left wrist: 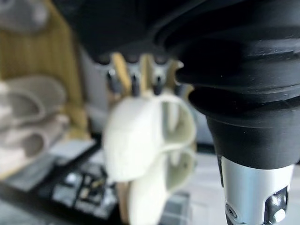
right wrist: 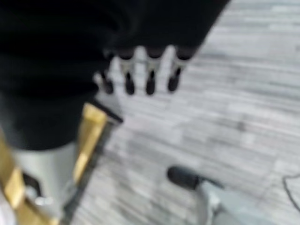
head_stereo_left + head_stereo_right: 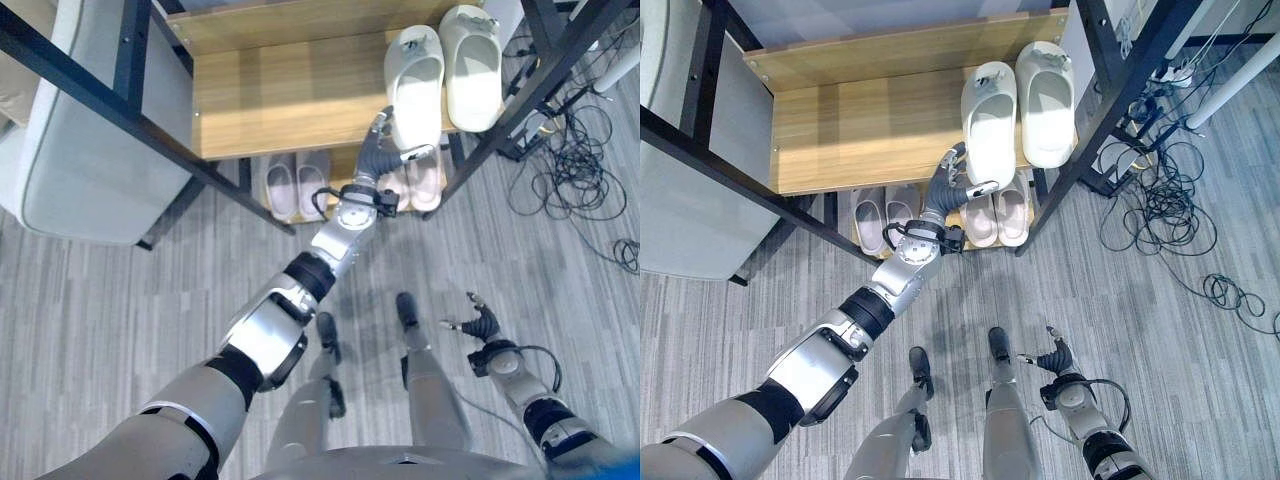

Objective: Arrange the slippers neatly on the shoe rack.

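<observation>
Slipper [image 3: 990, 120] on top shelf [image 3: 860, 125]; left hand [image 3: 958, 182] fingers [image 3: 980, 188] reach its heel.

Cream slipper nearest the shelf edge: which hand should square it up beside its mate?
Left. The left hand already reaches the heel of that cream slipper on the top shelf. The right hand hangs low over the floor, away from the rack.

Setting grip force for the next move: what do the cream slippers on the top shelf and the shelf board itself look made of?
The two cream slip-on slippers look like moulded foam or soft rubber: one-piece, thick, matte, no seams. The top shelf board looks like light wood or wood-look laminate, smooth with visible grain, on a black, probably metal frame. The left hand reaches the nearer slipper.
</observation>
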Robot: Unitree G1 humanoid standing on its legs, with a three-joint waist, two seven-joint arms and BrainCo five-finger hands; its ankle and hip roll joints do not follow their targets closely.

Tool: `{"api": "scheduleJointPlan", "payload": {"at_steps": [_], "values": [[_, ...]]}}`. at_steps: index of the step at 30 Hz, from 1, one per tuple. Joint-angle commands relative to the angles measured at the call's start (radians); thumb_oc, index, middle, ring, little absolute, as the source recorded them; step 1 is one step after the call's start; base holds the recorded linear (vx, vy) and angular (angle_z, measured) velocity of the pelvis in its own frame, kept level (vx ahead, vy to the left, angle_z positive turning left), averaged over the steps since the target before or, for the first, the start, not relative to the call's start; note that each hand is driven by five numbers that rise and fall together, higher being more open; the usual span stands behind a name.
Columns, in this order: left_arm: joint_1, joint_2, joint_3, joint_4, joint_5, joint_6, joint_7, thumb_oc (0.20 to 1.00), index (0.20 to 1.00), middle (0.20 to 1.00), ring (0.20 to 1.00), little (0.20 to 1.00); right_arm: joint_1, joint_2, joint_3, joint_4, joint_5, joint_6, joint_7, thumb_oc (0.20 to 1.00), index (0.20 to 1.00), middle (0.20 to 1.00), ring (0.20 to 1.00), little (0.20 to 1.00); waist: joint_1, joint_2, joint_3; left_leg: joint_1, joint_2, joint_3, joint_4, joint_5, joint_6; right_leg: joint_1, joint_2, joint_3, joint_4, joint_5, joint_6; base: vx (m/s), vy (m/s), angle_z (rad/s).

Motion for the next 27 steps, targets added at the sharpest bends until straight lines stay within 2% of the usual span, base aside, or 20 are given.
{"api": "scheduleJointPlan", "payload": {"at_steps": [1,9,14,15,16,19,20,21,24,25,26,27], "values": [[-0.151,-0.035,0.067,0.070,-0.014,-0.046,0.003,1.000,1.000,1.000,1.000,1.000,-0.034,-0.033,0.015,0.021,0.022,-0.005,-0.002,1.000,1.000,1.000,1.000,1.000,0.006,0.004,0.061,-0.004,0.003,-0.099,0.040,-0.101,-0.069,0.061,-0.043,-0.075,-0.062,-0.035,0.047,0.00,0.000,0.00],[-0.215,-0.002,0.082,0.110,-0.003,-0.039,0.011,1.000,1.000,1.000,1.000,1.000,-0.034,-0.039,0.019,0.026,0.020,-0.005,0.000,1.000,1.000,1.000,1.000,1.000,0.001,0.002,0.056,-0.010,0.005,-0.098,0.039,-0.099,-0.066,0.051,-0.040,-0.071,-0.060,-0.034,0.048,0.00,0.000,0.00],[-0.266,0.081,0.088,0.134,0.103,-0.010,0.042,1.000,1.000,1.000,1.000,1.000,-0.030,-0.041,0.018,0.027,0.019,-0.010,0.006,1.000,1.000,1.000,1.000,1.000,0.005,0.002,0.054,-0.012,0.007,-0.101,0.040,-0.097,-0.066,0.050,-0.037,-0.070,-0.057,-0.037,0.046,0.01,-0.008,-0.02],[-0.278,0.126,0.082,0.106,0.198,0.009,0.070,1.000,1.000,1.000,1.000,1.000,-0.021,-0.041,0.014,0.021,0.016,-0.016,0.009,1.000,1.000,1.000,1.000,1.000,0.008,0.003,0.055,-0.014,0.008,-0.105,0.041,-0.096,-0.067,0.050,-0.037,-0.071,-0.056,-0.039,0.045,0.00,0.000,0.00],[-0.277,0.126,0.082,0.105,0.199,0.010,0.071,1.000,1.000,1.000,1.000,1.000,-0.021,-0.041,0.014,0.021,0.016,-0.016,0.009,1.000,1.000,1.000,1.000,1.000,0.007,0.003,0.055,-0.014,0.008,-0.105,0.042,-0.096,-0.067,0.050,-0.037,-0.072,-0.056,-0.039,0.045,0.00,0.000,0.00],[-0.276,0.195,0.058,0.005,0.388,0.039,0.145,1.000,1.000,1.000,1.000,1.000,-0.011,-0.040,0.000,0.006,0.013,-0.029,0.005,1.000,1.000,1.000,1.000,1.000,0.015,0.000,0.060,-0.018,0.009,-0.110,0.046,-0.097,-0.069,0.051,-0.036,-0.075,-0.051,-0.042,0.044,-0.01,-0.011,0.01],[-0.262,0.257,0.024,-0.103,0.567,0.053,0.173,1.000,1.000,1.000,1.000,1.000,-0.009,-0.045,-0.018,0.002,0.001,-0.042,-0.007,1.000,1.000,1.000,1.000,1.000,0.022,-0.002,0.068,-0.021,0.010,-0.112,0.049,-0.099,-0.071,0.052,-0.034,-0.078,-0.048,-0.045,0.045,-0.02,-0.018,0.04],[-0.259,0.258,0.024,-0.106,0.569,0.055,0.172,1.000,1.000,1.000,1.000,1.000,-0.009,-0.045,-0.017,0.002,0.001,-0.042,-0.007,1.000,1.000,1.000,1.000,1.000,0.022,-0.002,0.067,-0.021,0.010,-0.112,0.049,-0.099,-0.071,0.051,-0.034,-0.078,-0.048,-0.045,0.045,-0.03,-0.012,0.04],[-0.193,0.325,0.022,-0.264,0.766,0.074,0.216,1.000,1.000,1.000,1.000,1.000,-0.023,-0.042,-0.038,0.003,-0.010,-0.052,-0.032,1.000,1.000,1.000,1.000,1.000,0.036,-0.009,0.083,-0.033,0.012,-0.114,0.059,-0.104,-0.074,0.046,-0.033,-0.082,-0.043,-0.049,0.045,-0.03,-0.015,0.05],[-0.189,0.326,0.024,-0.270,0.769,0.077,0.215,1.000,1.000,1.000,1.000,1.000,-0.023,-0.041,-0.036,0.004,-0.011,-0.052,-0.033,1.000,1.000,1.000,1.000,1.000,0.035,-0.010,0.082,-0.033,0.012,-0.115,0.060,-0.104,-0.074,0.047,-0.033,-0.082,-0.043,-0.050,0.045,-0.04,-0.020,0.04],[-0.129,0.357,0.037,-0.354,0.868,0.089,0.256,1.000,1.000,1.000,1.000,1.000,-0.039,-0.034,-0.043,0.007,-0.023,-0.059,-0.056,1.000,1.000,1.000,1.000,1.000,0.045,-0.014,0.094,-0.040,0.012,-0.119,0.069,-0.109,-0.076,0.045,-0.033,-0.084,-0.041,-0.051,0.046,-0.06,-0.015,0.05],[-0.072,0.388,0.036,-0.438,1.027,0.123,0.334,1.000,1.000,1.000,1.000,1.000,-0.071,-0.021,-0.038,0.031,-0.040,-0.063,-0.088,1.000,1.000,1.000,1.000,1.000,0.057,-0.020,0.105,-0.049,0.013,-0.121,0.077,-0.112,-0.079,0.041,-0.033,-0.085,-0.039,-0.053,0.046,-0.06,-0.015,0.07]]}}
